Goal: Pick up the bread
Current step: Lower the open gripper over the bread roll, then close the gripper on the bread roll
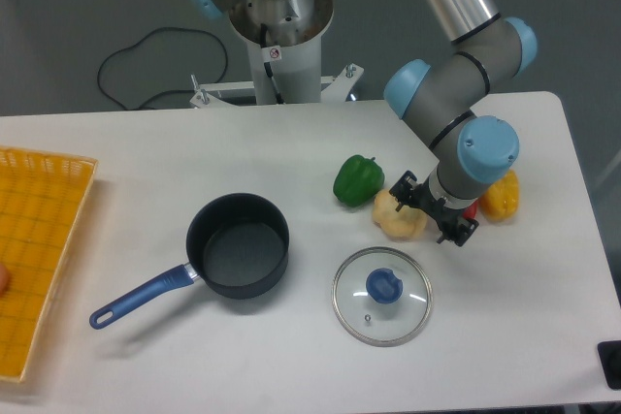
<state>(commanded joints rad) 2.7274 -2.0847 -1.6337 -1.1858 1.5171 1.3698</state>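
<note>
The single fixed camera looks down on a white desk [146,152]. The arm comes in from the upper right and bends down to the tool [430,210], which sits low over the right edge of the bread [397,216]. The black fingers [402,185] stand on the bun's right side, one near its upper right edge and the other lower down by its right corner; from this angle I cannot tell whether they are spread or closed, or whether they touch the bread.

The bread lies on the desk right of centre, just beside a green pepper [358,179] on its upper left. A yellow pepper [498,196] lies to the right behind the wrist, with a bit of red pepper [472,210] showing next to it. A glass lid [381,296] with a blue knob rests below the bread. A dark pot [239,245] with a blue handle stands left of centre, and a yellow basket [39,239] sits at the left edge.
</note>
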